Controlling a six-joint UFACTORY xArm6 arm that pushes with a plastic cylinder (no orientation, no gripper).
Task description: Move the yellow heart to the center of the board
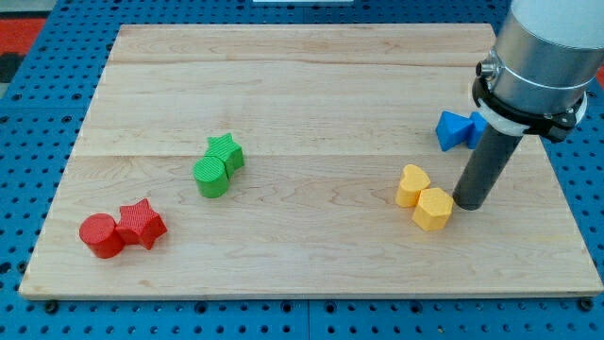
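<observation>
The yellow heart lies on the wooden board at the view's right, below mid-height. A yellow hexagon-like block touches it at its lower right. My tip stands on the board just right of the yellow hexagon block, close to it or touching, and to the lower right of the heart. The rod rises to the grey arm body at the view's top right.
A blue block sits above my tip, partly hidden by the arm. A green star and green cylinder touch at centre-left. A red cylinder and red star touch at the lower left.
</observation>
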